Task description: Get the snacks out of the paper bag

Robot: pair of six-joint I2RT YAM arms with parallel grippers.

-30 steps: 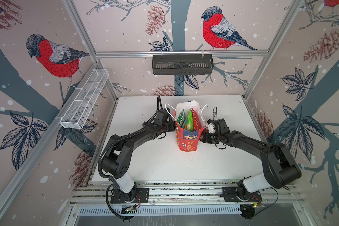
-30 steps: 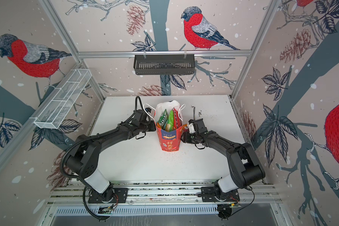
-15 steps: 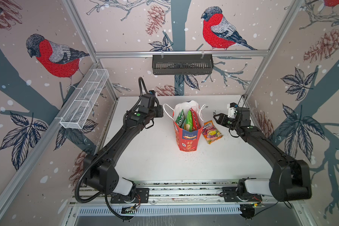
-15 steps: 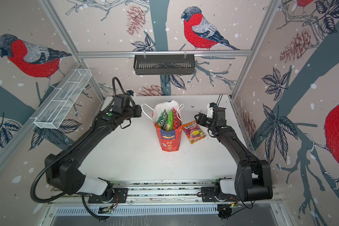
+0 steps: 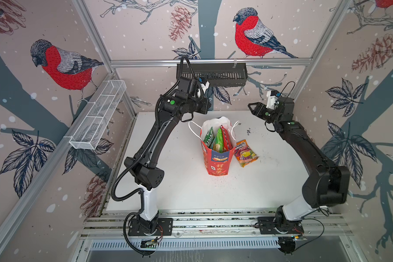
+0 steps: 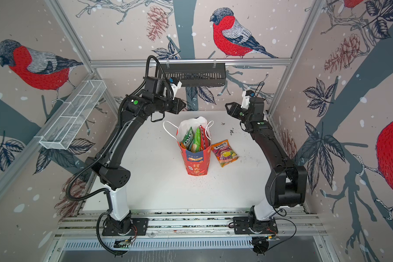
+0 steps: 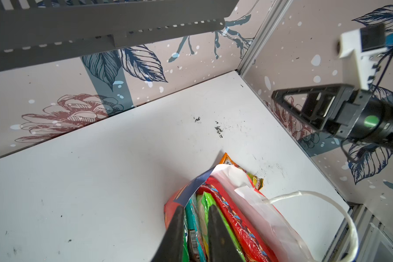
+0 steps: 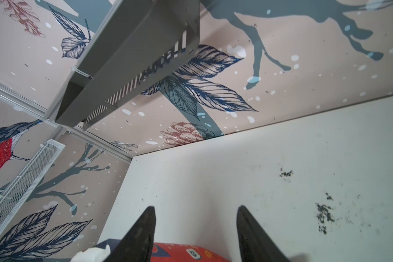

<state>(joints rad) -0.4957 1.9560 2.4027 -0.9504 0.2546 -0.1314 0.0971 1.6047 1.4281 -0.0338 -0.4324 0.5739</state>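
On the white table (image 5: 179, 181) the paper bag (image 5: 217, 160) stands upright, snacks (image 5: 217, 138) packed inside and one orange pack (image 5: 245, 153) lying just to its right. Farther back both tools hover empty: the left gripper (image 7: 196, 207) has its jaws narrowly apart, the right gripper (image 8: 196, 207) wide. With nothing holding it, the light bag could tip or lift when a packet is tugged.

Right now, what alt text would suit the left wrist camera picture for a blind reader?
The left claw, narrowly open and empty, hangs above a paper bag stuffed with green and red snack packets. An orange candy pack lies on the white table beside the bag; the right claw hangs farther off.
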